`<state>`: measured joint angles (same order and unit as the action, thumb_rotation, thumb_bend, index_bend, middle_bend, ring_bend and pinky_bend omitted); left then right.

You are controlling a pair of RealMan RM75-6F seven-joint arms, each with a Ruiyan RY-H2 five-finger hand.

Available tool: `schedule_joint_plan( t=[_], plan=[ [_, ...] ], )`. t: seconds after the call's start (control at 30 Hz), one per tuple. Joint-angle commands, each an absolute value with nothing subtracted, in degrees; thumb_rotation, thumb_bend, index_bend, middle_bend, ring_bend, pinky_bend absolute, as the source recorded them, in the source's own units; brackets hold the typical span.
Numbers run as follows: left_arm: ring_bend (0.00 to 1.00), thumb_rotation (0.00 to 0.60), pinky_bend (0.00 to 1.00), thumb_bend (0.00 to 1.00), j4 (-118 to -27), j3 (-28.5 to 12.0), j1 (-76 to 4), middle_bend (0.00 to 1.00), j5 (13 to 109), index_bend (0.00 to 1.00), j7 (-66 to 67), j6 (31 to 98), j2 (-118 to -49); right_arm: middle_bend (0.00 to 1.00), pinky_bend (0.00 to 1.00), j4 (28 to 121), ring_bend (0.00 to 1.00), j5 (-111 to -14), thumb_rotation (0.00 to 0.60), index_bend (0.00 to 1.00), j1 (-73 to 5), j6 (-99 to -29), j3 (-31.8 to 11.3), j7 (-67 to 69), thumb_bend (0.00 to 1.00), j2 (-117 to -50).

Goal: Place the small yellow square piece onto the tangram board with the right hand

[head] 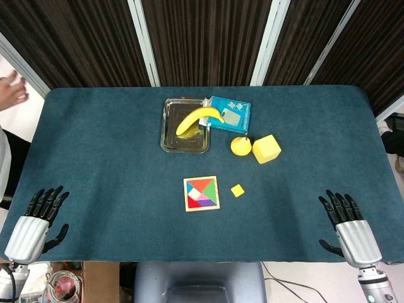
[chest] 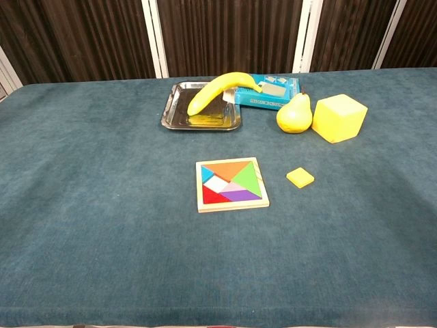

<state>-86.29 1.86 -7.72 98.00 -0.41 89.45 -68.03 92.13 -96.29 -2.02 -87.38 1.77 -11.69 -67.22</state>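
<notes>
The small yellow square piece point(head: 237, 190) point(chest: 300, 178) lies flat on the blue cloth just right of the tangram board point(head: 201, 193) point(chest: 231, 184). The board holds coloured pieces inside a wooden frame, with a pale gap near its middle. My right hand point(head: 344, 219) rests near the table's front right edge, fingers spread, holding nothing, far to the right of the piece. My left hand point(head: 39, 214) lies at the front left corner, also spread and empty. The chest view shows neither hand.
A metal tray point(head: 169, 142) point(chest: 175, 117) at the back holds a banana point(head: 198, 118) point(chest: 222, 89) leaning on a blue box point(head: 230, 114) point(chest: 268, 92). A yellow pear point(head: 240, 146) point(chest: 294, 115) and a yellow cube point(head: 266, 148) point(chest: 339, 117) stand behind the piece. A person's hand point(head: 12, 90) shows at the far left.
</notes>
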Motion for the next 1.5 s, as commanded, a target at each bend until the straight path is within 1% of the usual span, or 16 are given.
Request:
schedule_joint_plan(
  t=[0.03, 0.13, 0.23, 0.33, 0.47, 0.57, 0.67, 0.77, 0.9, 0.97, 1.03, 1.17, 1.33, 1.5],
  plan=[
    [0.00, 0.600, 0.05, 0.41, -86.1, 1.9, -7.9, 0.00, 98.2, 0.00, -1.0, 89.2, -68.0, 0.00, 0.00, 91.7, 0.00, -96.9, 0.600, 0.00, -2.2, -87.8, 1.6, -11.4, 0.12, -67.6],
    [0.00, 0.600, 0.05, 0.41, -86.3, 1.6, -8.3, 0.00, 98.1, 0.00, -1.9, 89.2, -67.8, 0.00, 0.00, 89.7, 0.00, -99.2, 0.600, 0.00, -2.8, -89.1, 1.3, -10.4, 0.12, -69.0],
    [0.00, 0.600, 0.05, 0.41, -86.3, 1.5, -8.3, 0.00, 97.7, 0.00, -2.6, 89.2, -67.6, 0.00, 0.00, 89.3, 0.00, -100.7, 0.600, 0.00, -5.3, -87.4, 0.4, -10.0, 0.12, -69.6],
    [0.00, 0.600, 0.05, 0.41, -86.2, 1.6, -8.0, 0.00, 98.1, 0.00, -2.7, 89.7, -67.4, 0.00, 0.00, 91.4, 0.00, -100.4, 0.600, 0.02, -10.0, -81.2, -1.7, -13.4, 0.12, -68.8],
    [0.00, 0.600, 0.05, 0.41, -85.7, 1.4, -8.1, 0.00, 97.9, 0.00, -2.7, 89.8, -67.6, 0.00, 0.00, 95.2, 0.00, -95.7, 0.600, 0.09, -18.1, -67.7, -5.3, -21.3, 0.12, -68.2],
    [0.00, 0.600, 0.05, 0.41, -85.6, 1.7, -7.6, 0.00, 98.0, 0.00, -2.7, 90.3, -67.5, 0.00, 0.00, 96.0, 0.00, -90.9, 0.600, 0.16, -23.8, -58.7, -8.0, -26.4, 0.12, -69.2],
    [0.00, 0.600, 0.05, 0.41, -85.8, 1.5, -7.4, 0.00, 97.6, 0.00, -2.5, 90.6, -67.3, 0.00, 0.00, 93.9, 0.00, -86.9, 0.600, 0.23, -28.5, -52.6, -9.9, -30.0, 0.13, -72.0],
    [0.00, 0.600, 0.05, 0.41, -85.7, 1.3, -7.2, 0.00, 97.2, 0.00, -2.4, 90.9, -67.3, 0.00, 0.00, 90.4, 0.00, -84.2, 0.600, 0.30, -32.0, -49.2, -10.8, -32.8, 0.15, -75.4],
    [0.00, 0.600, 0.05, 0.41, -85.6, 1.2, -7.1, 0.00, 97.3, 0.00, -2.7, 91.1, -67.3, 0.00, 0.00, 85.2, 0.00, -82.0, 0.600, 0.42, -35.5, -47.0, -11.2, -34.5, 0.22, -80.1],
    [0.00, 0.600, 0.05, 0.41, -85.6, 1.2, -7.1, 0.00, 97.3, 0.00, -2.8, 91.0, -67.3, 0.00, 0.00, 82.9, 0.00, -80.7, 0.600, 0.45, -36.8, -46.2, -11.4, -34.7, 0.24, -82.2],
    [0.00, 0.600, 0.05, 0.41, -85.6, 1.1, -7.1, 0.00, 97.1, 0.00, -2.8, 90.9, -67.2, 0.00, 0.00, 81.4, 0.00, -79.7, 0.600, 0.46, -37.8, -45.6, -11.3, -34.8, 0.25, -83.6],
    [0.00, 0.600, 0.05, 0.41, -85.7, 0.9, -7.2, 0.00, 96.8, 0.00, -3.0, 90.8, -67.1, 0.00, 0.00, 78.3, 0.00, -79.1, 0.600, 0.47, -39.5, -45.3, -10.5, -35.2, 0.31, -86.5],
    [0.00, 0.600, 0.05, 0.41, -85.7, 0.9, -7.2, 0.00, 96.8, 0.00, -3.0, 90.8, -67.1, 0.00, 0.00, 75.4, 0.00, -77.9, 0.600, 0.48, -41.0, -45.1, -9.7, -35.9, 0.32, -89.2],
    [0.00, 0.600, 0.05, 0.42, -85.5, 0.9, -7.0, 0.00, 96.8, 0.00, -3.3, 91.1, -67.1, 0.00, 0.00, 73.5, 0.00, -76.9, 0.600, 0.49, -42.0, -45.3, -8.9, -36.5, 0.36, -90.9]
  ],
)
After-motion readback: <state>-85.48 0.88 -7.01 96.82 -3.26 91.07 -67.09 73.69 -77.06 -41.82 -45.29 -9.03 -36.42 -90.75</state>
